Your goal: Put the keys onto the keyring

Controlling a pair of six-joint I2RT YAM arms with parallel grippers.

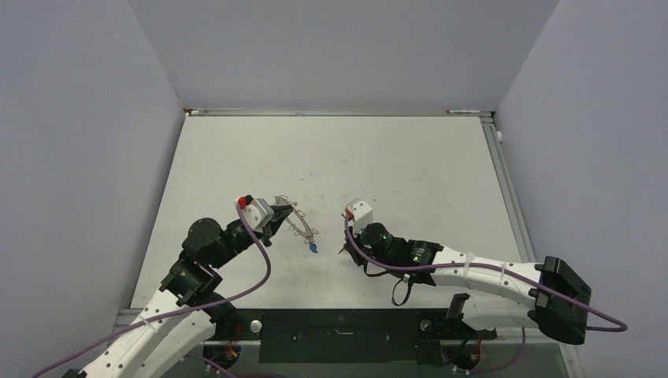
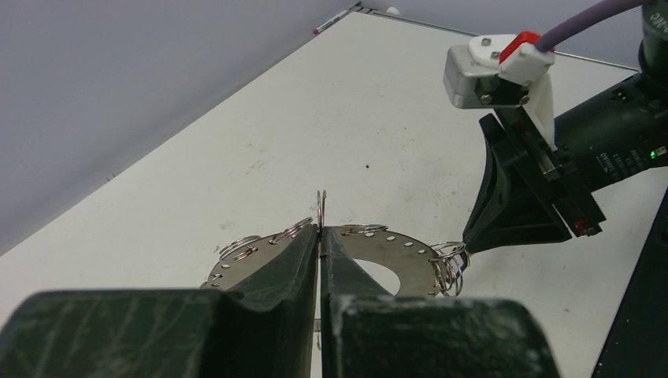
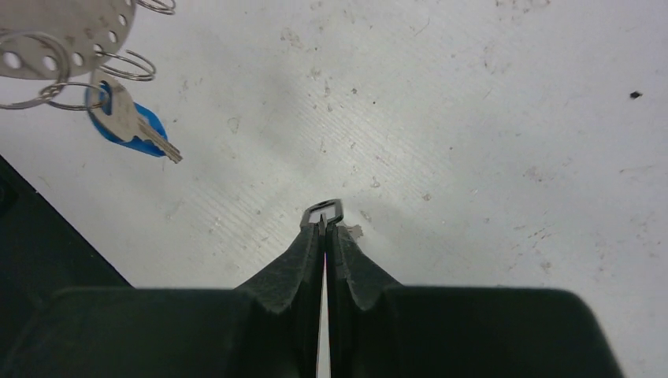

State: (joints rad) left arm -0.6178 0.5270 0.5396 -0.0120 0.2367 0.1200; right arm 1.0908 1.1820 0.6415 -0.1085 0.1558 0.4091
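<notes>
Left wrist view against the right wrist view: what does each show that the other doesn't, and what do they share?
Only the left wrist view: the left gripper, jaws shut on the keyring at its edge, and the right gripper seen from outside. Only the right wrist view: the key, its black head pinched in the right jaws, and the blue tag under a silver key on a loop. Shared: the keyring and the white table.

The left hand [image 2: 320,236] pinches the keyring [image 2: 398,253] at its rim, the right hand [image 2: 470,236] just beside it.
</notes>
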